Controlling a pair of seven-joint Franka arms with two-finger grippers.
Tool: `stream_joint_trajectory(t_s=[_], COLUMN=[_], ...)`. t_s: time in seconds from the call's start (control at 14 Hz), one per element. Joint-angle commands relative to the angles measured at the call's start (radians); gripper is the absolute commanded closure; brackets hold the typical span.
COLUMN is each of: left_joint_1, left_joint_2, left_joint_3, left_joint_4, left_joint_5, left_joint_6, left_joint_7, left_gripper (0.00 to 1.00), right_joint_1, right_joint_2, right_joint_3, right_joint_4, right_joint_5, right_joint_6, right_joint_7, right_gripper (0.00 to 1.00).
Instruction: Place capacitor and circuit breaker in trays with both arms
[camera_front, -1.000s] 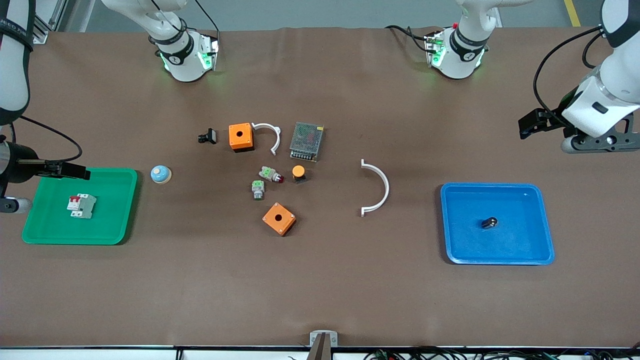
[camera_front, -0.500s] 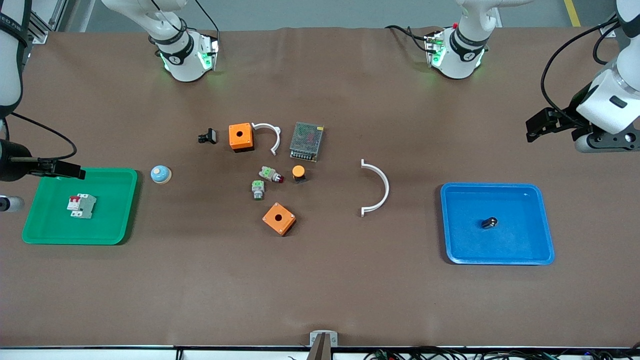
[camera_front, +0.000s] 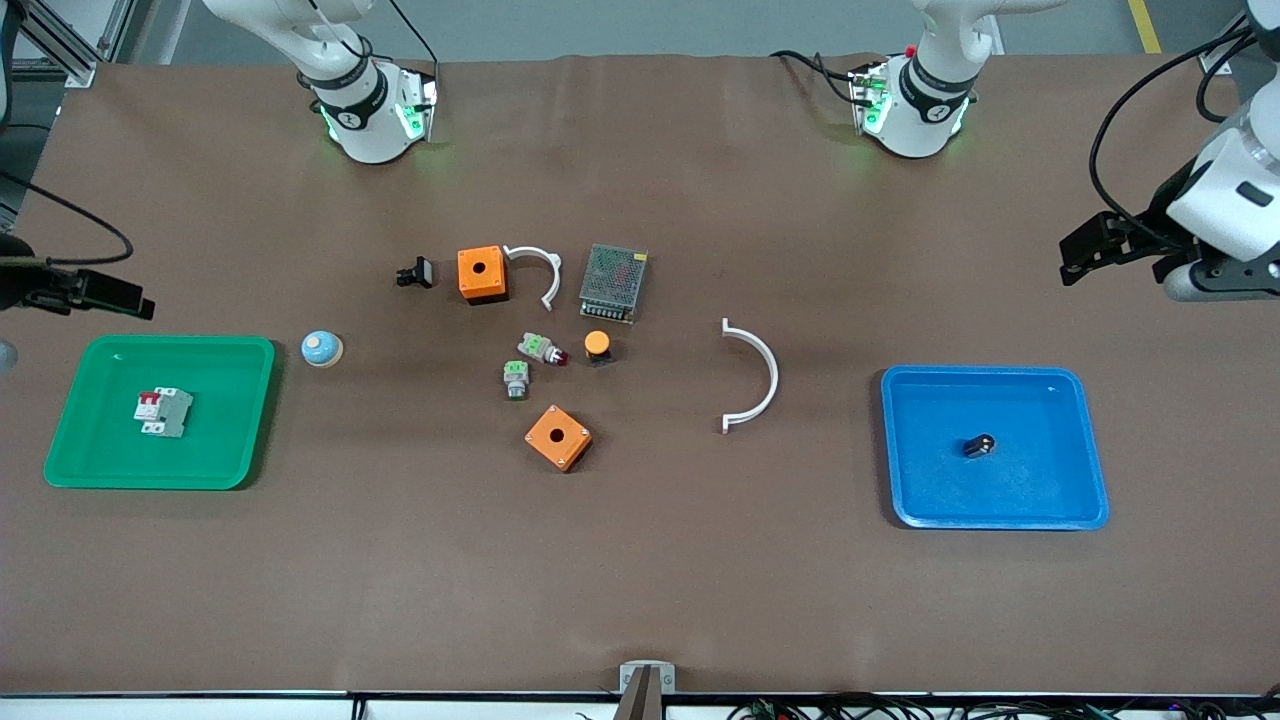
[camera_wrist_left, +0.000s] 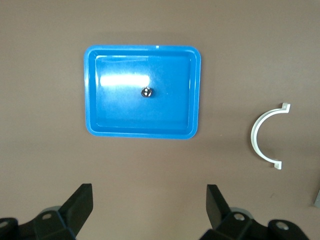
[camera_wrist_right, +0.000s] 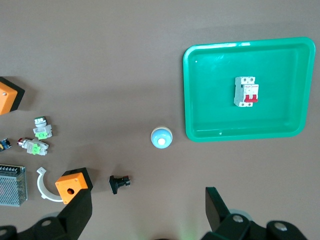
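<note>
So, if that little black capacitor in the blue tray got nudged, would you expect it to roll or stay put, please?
The capacitor looks like a short cylinder lying on its side, so a nudge would probably roll it. The blue tray has a raised rim, which should stop it. Being tiny and smooth-looking, it may slip from a pinch.

Left claw (camera_wrist_left: 149, 210) up in the air over the bench at the left arm's end, jaws wide apart, nothing held. Right claw (camera_wrist_right: 149, 210) up over the right arm's end, jaws likewise spread, nothing held.
</note>
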Motion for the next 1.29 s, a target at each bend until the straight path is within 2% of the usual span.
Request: stream_joint_trajectory(t_s=[0.0,0.57,1.21], left_joint_1=[0.008,0.008,0.005], left_joint_2=[0.029,0.032,0.032], left_joint_3=[0.01,0.012,0.012], left_joint_4=[0.051,0.051,0.051], left_joint_5=[-0.021,-0.036,-0.037], left_joint_6=[-0.02,-0.021,-0.018], left_joint_7=[0.006,0.003,0.0], left_gripper=[0.0,0.0,0.0], right_joint_1=[0.004,0.004,0.001], right_joint_2=[-0.131,-0.211,-0.216], right_joint_3=[0.005,0.003,0.003], right_joint_4=[-0.158,-0.166,-0.182], right_joint_5=[-0.008,-0.016,-0.033], right_joint_6=[0.074,0.062,0.068], right_joint_7=[0.003,-0.005,-0.031], right_gripper=[0.0,0.0,0.0])
